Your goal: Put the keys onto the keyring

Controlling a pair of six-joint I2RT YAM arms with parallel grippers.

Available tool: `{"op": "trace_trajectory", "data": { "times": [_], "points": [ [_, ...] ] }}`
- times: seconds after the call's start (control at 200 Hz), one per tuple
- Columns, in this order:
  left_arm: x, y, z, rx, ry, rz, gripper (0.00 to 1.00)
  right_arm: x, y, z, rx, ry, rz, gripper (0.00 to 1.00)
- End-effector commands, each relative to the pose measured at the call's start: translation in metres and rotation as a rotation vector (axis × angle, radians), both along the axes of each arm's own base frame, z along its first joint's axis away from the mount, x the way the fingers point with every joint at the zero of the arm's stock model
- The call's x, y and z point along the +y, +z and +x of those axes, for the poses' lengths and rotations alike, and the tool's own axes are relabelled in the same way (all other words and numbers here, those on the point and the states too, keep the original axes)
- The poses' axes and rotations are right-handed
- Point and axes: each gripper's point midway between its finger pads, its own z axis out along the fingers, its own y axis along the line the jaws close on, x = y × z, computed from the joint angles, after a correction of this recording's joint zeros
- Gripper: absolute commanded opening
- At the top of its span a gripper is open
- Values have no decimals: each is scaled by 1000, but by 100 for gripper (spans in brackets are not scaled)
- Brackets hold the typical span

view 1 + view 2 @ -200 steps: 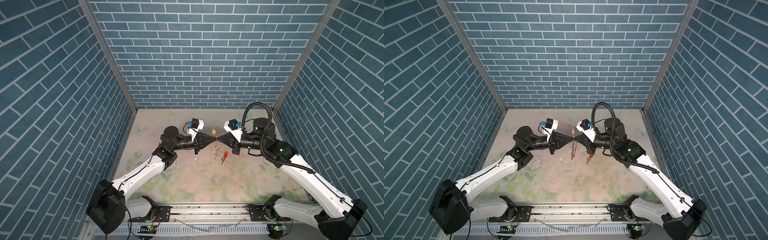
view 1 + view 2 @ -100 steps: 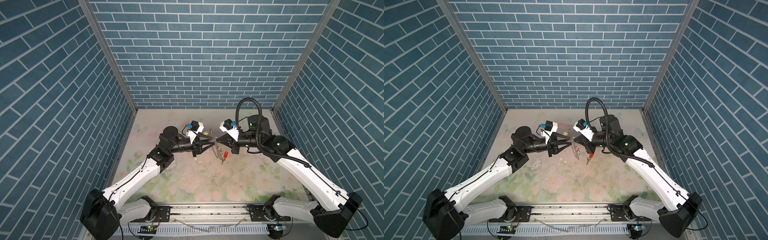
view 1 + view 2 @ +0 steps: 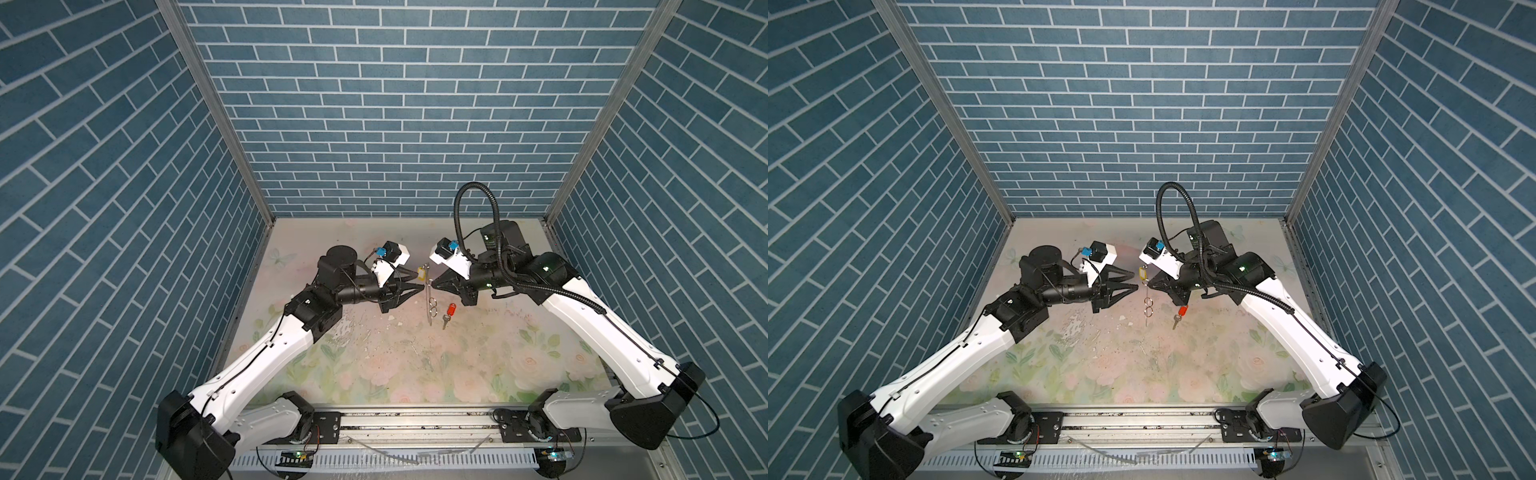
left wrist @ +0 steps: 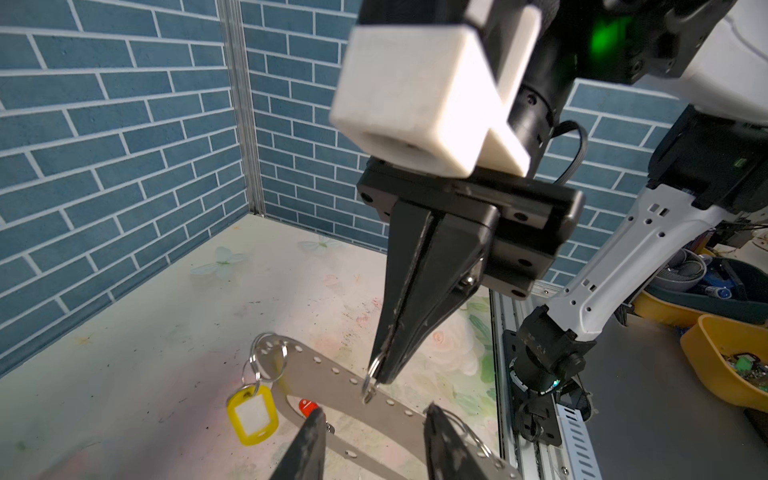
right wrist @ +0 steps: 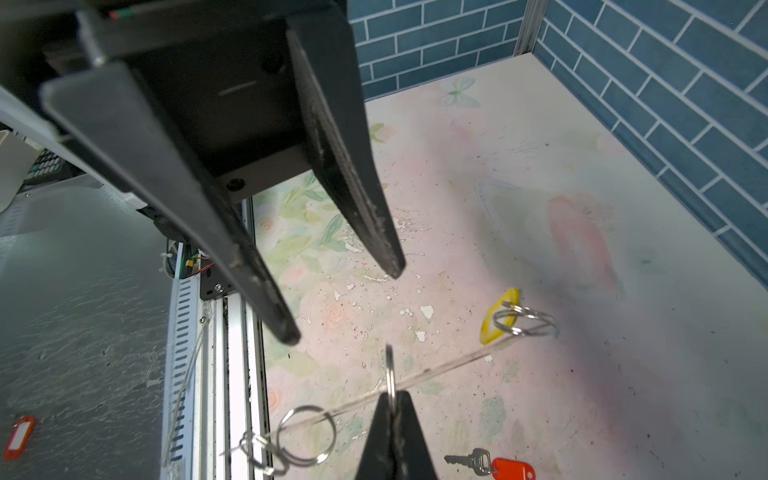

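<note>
1. Keyring (image 4: 324, 372) hangs in the air over the middle of the desk (image 4: 166, 332). My right pincer (image 4: 378, 374) carries it, clamped tight on one of its small split rings (image 4: 368, 388).
2. My left pincer (image 3: 1135, 279) stands partly open and empty. Its tips are just beside the band, and I can see them touching nothing.
3. Done so far, as I judge it: the yellow tag (image 4: 252, 415) dangles from a ring at one end of the keyring, so that key looks to be on. I cannot make out its metal blade.
4. Left to do: the red-tagged key (image 5: 490, 465) lies flat on the desk below the band, apart from every ring, with no pincer on it. I would call the task about half done, since this key has yet to be lifted and threaded.
5. The keyring reads as a thin, flat grey band bent into a loop, with a row of small holes along it. In both top views it is edge-on, a mere line.
6. The rings are bright coiled steel wire, glossy and probably slippery. The tags are smooth oblong plastic with rounded corners, and the yellow one has a white insert.
7. The desk has a matte floral print, scuffed and flaking in spots.
</note>
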Motion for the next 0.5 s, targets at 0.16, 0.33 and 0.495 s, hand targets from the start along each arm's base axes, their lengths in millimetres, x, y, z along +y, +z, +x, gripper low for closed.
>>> {"op": "trace_trajectory", "data": {
  "times": [0.16, 0.33, 0.495],
  "points": [
    [-9, 4, -6, -15, -82, 13, 43, 1, 8, -15, 5, 103, -16, 0],
    [-13, 7, -7, -17, -104, -13, 43, 3, 12, -18, 8, 121, 2, 0],
    [-17, 6, -4, -9, -117, -26, 44, 5, 15, -20, 10, 137, 20, 0]
  ]
}}
